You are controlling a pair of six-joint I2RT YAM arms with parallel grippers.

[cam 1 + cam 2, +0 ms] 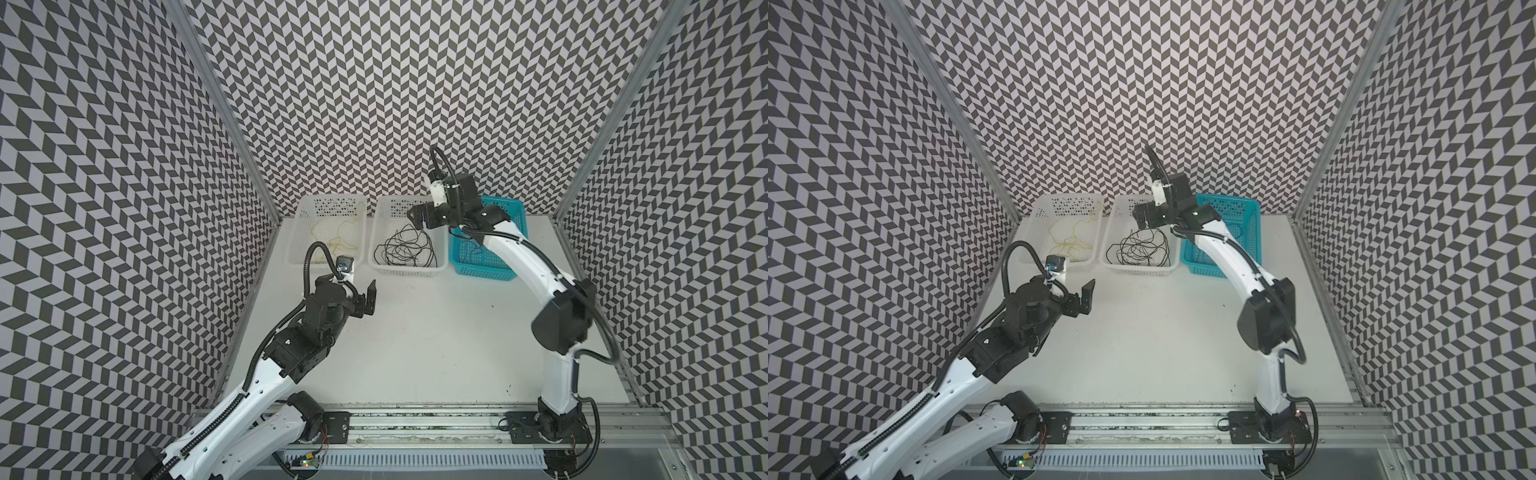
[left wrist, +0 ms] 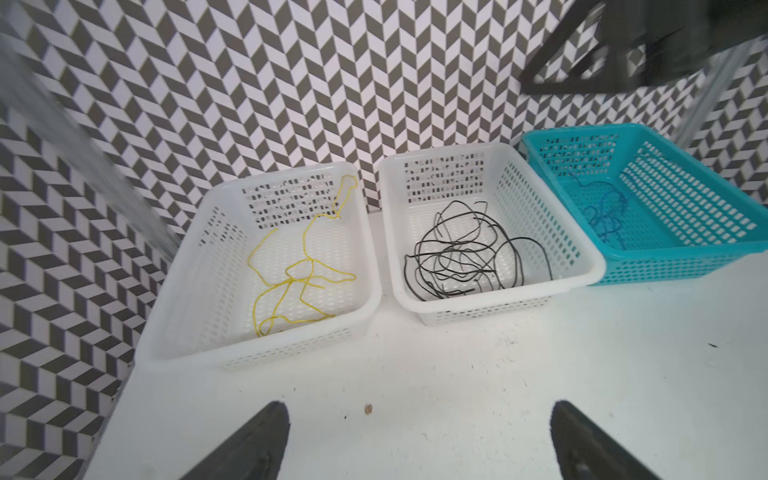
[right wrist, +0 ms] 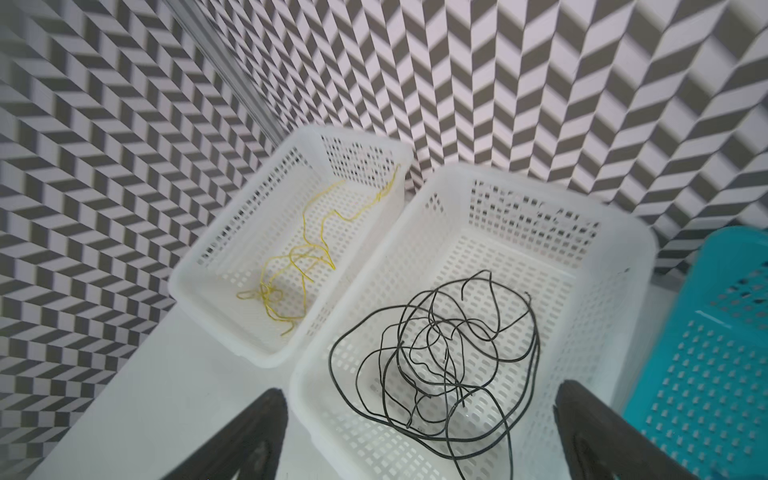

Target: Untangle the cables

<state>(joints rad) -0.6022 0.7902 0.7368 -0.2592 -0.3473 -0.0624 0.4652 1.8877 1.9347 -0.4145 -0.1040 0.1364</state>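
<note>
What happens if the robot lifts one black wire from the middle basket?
The black cables look thin and loopy, so probably floppy and light. They cross each other in the middle basket, so others would likely tag along.

Seeing a white desk [image 1: 415, 353] carrying three perforated plastic baskets in a row along its far edge: the left white basket [image 1: 297, 237], just beside it the middle white basket [image 1: 409, 271], then the teal basket [image 1: 482, 271] close against that. Noting a grey-and-white chevron wall [image 1: 374, 104] enclosing three sides and an aluminium rail [image 1: 415, 424] running along the near edge.
</note>
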